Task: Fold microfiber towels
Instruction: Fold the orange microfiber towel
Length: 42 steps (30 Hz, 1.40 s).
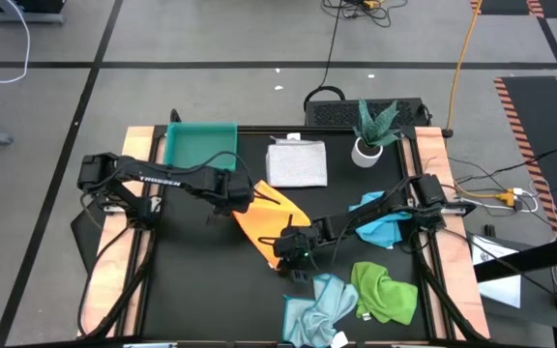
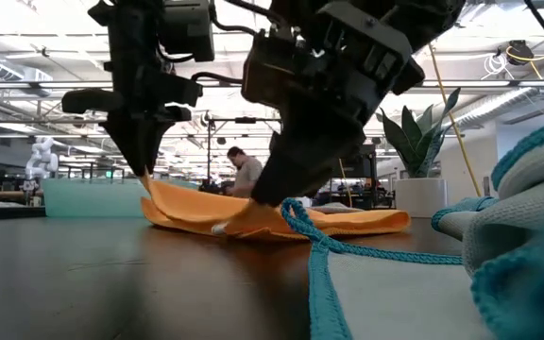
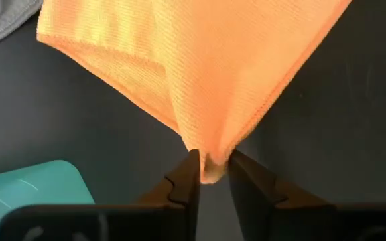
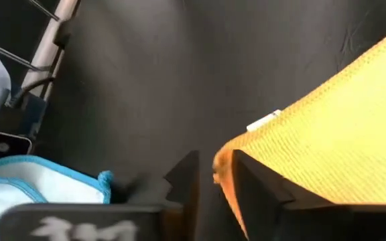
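Nearest you in the low view, the pale blue towel point(image 2: 527, 217) bulks up at the table's front edge, its corded hem trailing toward the yellow-orange towel point(image 1: 271, 220), which lies mid-table. Your left gripper point(image 3: 210, 175) sits at that towel's left corner, its fingers point(image 3: 185, 181) parted only narrowly with the tip of the cloth between them — pinched, as far as the wrist view shows. Your right gripper point(image 4: 214, 175) is down at the opposite, front corner beside the white tag point(image 4: 263, 121); the hem sits in its narrow gap, but you cannot tell whether it is clamped. Behind, the white-grey towel point(image 1: 296, 162) lies flat near the back edge, next to the teal tray point(image 1: 199, 145) and a potted plant point(image 1: 373, 130). 2 more towels — bright blue point(image 1: 379, 220) toward the right edge, green point(image 1: 385, 290) at the front right — lie crumpled.
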Available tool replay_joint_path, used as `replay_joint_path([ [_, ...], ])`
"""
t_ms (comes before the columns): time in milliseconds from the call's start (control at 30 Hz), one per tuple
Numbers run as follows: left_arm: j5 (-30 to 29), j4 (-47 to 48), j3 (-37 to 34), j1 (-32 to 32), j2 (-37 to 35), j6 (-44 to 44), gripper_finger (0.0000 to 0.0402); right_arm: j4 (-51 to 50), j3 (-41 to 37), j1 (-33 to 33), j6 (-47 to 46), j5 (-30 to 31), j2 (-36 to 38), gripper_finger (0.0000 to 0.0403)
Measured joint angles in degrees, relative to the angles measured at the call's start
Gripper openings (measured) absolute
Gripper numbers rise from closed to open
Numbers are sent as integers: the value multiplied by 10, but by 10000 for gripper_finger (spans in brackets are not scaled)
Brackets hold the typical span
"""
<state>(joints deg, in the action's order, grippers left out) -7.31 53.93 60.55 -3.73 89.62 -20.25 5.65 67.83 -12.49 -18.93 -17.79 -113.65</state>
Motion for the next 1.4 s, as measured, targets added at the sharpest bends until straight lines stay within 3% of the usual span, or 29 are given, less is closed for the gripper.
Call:
replay_joint_path([
  [233,-2,45,0,5,0,46,123,-3,0,4,-10,10,9,156],
  [400,-3,102,0,19,0,73,150,-2,0,-3,-4,-5,11,175],
  [600,-40,87,2,24,-4,90,169,-49,0,-2,35,46,11,161],
  [867,-53,48,17,14,-4,87,171,-30,-6,-2,3,40,-3,132],
  [1167,-62,16,17,-6,-4,88,171,-27,-6,-23,-29,25,-3,130],
  [1400,-62,-28,17,-18,-4,95,171,-25,-4,0,-29,25,39,130],
])
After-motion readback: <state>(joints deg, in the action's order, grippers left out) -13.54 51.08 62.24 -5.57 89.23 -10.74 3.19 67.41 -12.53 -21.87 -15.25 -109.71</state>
